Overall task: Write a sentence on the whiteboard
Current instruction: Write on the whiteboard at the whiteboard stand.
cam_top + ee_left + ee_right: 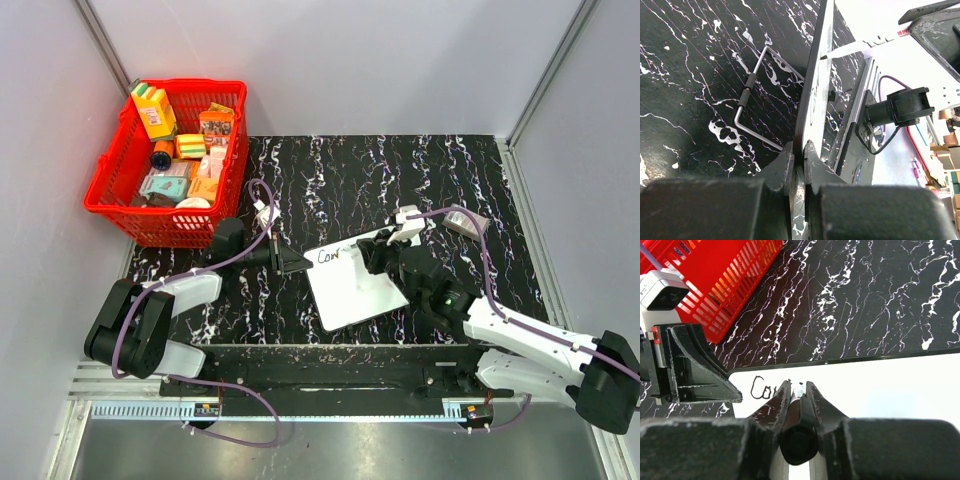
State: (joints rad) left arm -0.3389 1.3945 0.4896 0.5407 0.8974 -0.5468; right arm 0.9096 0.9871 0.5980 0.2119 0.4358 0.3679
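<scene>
Left pincer (799,150) clenches the whiteboard (880,385); right pincer (797,385) grasps a marker (799,417), tip down by the sentence (762,388).

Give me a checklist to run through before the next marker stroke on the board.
1. Left gripper shut on board edge: ok.
2. Right gripper shut on marker: ok.
3. Board lying flat: cannot tell.
4. Sentence complete: not ok, only "Cou" written.
5. Blank room right of those letters: ok.
6. Basket apart from board: ok.
</scene>
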